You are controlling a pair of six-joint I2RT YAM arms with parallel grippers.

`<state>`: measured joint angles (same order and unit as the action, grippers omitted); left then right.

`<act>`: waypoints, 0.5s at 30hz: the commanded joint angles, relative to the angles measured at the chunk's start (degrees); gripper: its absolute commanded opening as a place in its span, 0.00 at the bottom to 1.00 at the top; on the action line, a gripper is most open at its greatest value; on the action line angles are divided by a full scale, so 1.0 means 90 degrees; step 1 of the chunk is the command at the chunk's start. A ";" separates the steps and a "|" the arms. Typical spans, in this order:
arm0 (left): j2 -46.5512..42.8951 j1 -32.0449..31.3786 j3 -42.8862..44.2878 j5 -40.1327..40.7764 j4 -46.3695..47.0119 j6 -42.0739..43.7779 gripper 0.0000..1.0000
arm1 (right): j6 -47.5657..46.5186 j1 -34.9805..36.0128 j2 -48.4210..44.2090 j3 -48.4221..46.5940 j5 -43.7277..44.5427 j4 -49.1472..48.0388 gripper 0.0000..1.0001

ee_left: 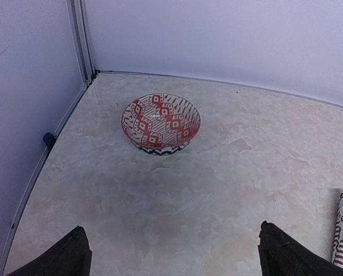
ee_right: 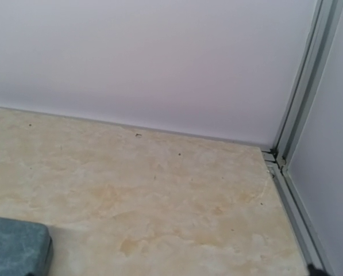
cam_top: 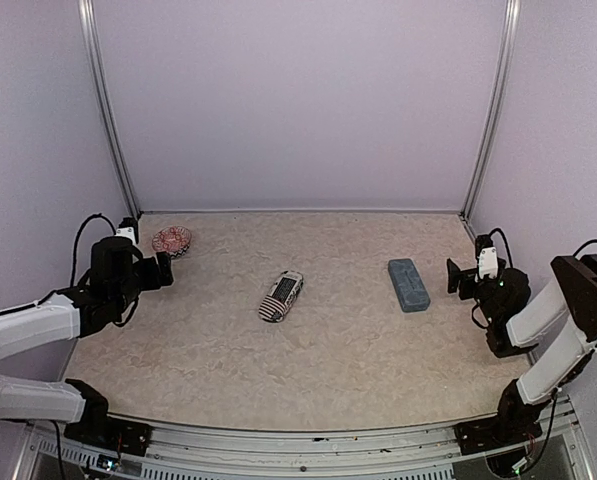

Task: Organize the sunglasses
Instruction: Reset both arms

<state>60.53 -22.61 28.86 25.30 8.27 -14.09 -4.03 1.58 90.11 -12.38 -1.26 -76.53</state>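
We find no sunglasses exposed on the tabletop. Left of the striped pouch, the left gripper faces a patterned bowl, jaws spread, empty. Right of the pouch lies the blue-grey case, long axis running front to back; the right gripper, jaws spread and empty, stands nearest it.
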 commanded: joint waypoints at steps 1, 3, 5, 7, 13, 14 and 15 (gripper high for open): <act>0.0412 0.0370 -0.0144 -0.0606 0.1007 0.0456 0.99 | 0.0097 -0.0058 0.0044 -0.0059 0.0080 -0.0021 1.00; 0.0621 0.0596 -0.0243 -0.0925 0.1404 0.0584 0.99 | 0.0098 -0.0054 0.0047 -0.0055 0.0073 -0.0022 1.00; 0.0848 0.0871 -0.0291 -0.1145 0.1734 0.0622 0.99 | 0.0097 -0.0059 0.0038 -0.0054 0.0073 -0.0023 1.00; 0.1065 0.1290 -0.0204 -0.1430 0.1919 0.0660 0.99 | 0.0099 -0.0059 0.0044 -0.0052 0.0071 -0.0022 1.00; 0.1736 0.2022 -0.0288 -0.1727 0.3006 0.1140 0.99 | 0.0097 -0.0056 0.0045 -0.0060 0.0071 -0.0022 1.00; 0.1844 0.2134 -0.0331 -0.1871 0.3208 0.1136 0.99 | 0.0097 -0.0059 0.0045 -0.0060 0.0069 -0.0015 1.00; 0.1959 0.2207 -0.0361 -0.2006 0.3408 0.1138 0.99 | 0.0097 -0.0059 0.0047 -0.0060 0.0069 -0.0012 1.00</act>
<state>75.00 -5.72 26.94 12.56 28.45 -6.28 -3.53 1.58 90.11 -12.38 -1.08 -76.53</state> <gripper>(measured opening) 0.988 0.995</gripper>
